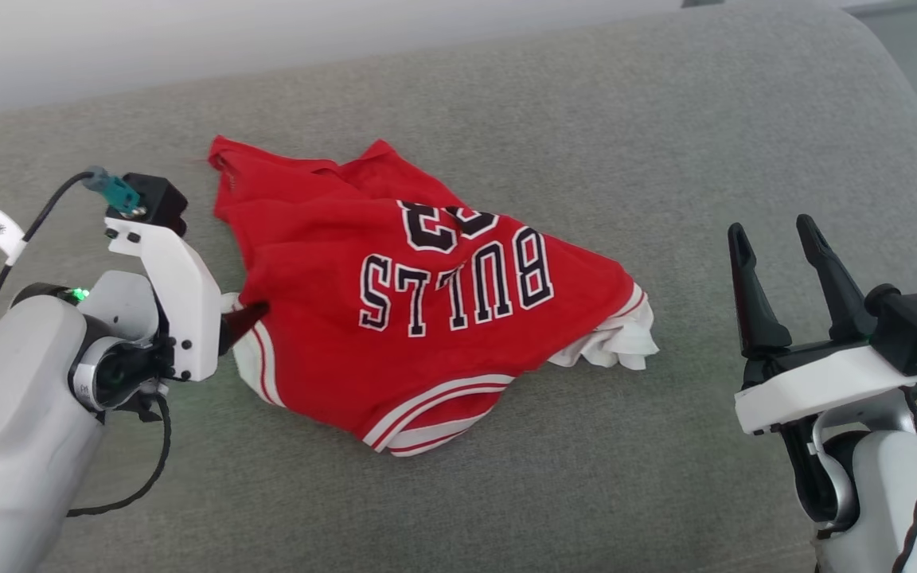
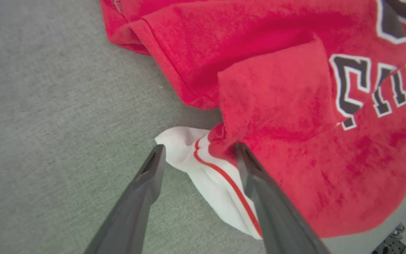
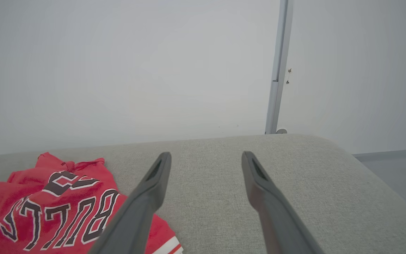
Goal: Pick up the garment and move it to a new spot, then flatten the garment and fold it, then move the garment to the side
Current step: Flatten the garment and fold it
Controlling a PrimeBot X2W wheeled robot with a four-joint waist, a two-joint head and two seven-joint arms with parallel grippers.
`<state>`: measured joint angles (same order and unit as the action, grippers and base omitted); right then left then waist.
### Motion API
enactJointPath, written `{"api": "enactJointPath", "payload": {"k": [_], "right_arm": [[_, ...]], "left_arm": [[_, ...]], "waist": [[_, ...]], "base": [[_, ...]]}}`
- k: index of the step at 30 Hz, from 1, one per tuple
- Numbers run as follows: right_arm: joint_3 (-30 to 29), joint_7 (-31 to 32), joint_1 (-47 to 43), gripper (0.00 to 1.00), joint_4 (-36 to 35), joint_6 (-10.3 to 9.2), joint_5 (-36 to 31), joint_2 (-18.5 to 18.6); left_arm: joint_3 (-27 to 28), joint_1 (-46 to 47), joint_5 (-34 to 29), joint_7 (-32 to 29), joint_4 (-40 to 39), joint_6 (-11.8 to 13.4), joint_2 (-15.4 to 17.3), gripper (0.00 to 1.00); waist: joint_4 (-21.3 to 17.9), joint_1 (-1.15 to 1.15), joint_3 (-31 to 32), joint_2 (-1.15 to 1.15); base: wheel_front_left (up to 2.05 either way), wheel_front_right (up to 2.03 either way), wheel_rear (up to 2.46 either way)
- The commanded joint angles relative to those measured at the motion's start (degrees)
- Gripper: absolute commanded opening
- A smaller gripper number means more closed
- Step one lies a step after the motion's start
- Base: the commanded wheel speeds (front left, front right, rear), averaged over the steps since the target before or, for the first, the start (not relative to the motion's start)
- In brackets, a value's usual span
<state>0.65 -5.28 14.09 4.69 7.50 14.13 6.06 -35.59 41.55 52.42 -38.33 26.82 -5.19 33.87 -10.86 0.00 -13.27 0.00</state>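
From my remote seat I see the garment [image 1: 427, 318] lying crumpled at the centre of the head view, on a grey upholstered cushion [image 1: 665, 119]; its black, white-outlined lettering [image 1: 458, 278] reads upside down to me, and a band of red-and-white striped trim [image 1: 435, 406] runs along its lower edge; a bunch of white cloth [image 1: 618, 342] pokes out at its right end. My left tool [image 1: 247, 317] sits at centre left of that frame, one dark finger reaching the garment's left edge. In the left wrist view the left tool [image 2: 199, 148] is spread wide and pinching nothing; a white sleeve [image 2: 210, 176] with a thin red stripe lies between its fingers; the right-hand finger [image 2: 259, 183] meets the red cloth of the garment [image 2: 294, 106], while the left-hand one lies over bare cushion [image 2: 48, 141]. My right tool [image 1: 771, 227] stands at the right of the head view, fingers up, parted and empty, well apart from the garment. In the right wrist view the right tool [image 3: 206, 155] is equally spread over the cushion [image 3: 312, 176]; the garment [image 3: 48, 201] fills the lower left corner; a pale wall [image 3: 118, 70] and a thin upright post [image 3: 277, 70] rise behind.
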Motion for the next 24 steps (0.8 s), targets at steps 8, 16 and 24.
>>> {"api": "enactJointPath", "payload": {"k": [8, 16, 24], "right_arm": [[-0.92, -1.05, 1.31, 1.00, 2.09, -0.01, 0.57, -1.22], [-0.58, -1.31, 1.48, 1.00, 2.85, -0.02, 1.04, -1.48], [-1.11, -1.02, 1.01, 1.00, 2.87, -0.01, 1.18, -1.42]], "left_arm": [[-1.99, 1.92, 0.57, -7.76, 3.95, 3.59, -1.20, 1.00], [-4.37, 0.64, -1.25, -13.36, 6.86, 8.37, -0.18, 1.00], [-3.06, 0.20, 1.67, -14.52, 7.74, 8.96, -0.99, 0.00]], "waist": [[-2.32, 0.00, -1.54, 0.00], [-2.79, 0.00, -1.70, 0.00], [-1.37, 0.00, -1.28, 0.00]], "base": [[0.00, 0.00, 0.00], [0.00, 0.00, 0.00], [0.00, 0.00, 0.00]]}}
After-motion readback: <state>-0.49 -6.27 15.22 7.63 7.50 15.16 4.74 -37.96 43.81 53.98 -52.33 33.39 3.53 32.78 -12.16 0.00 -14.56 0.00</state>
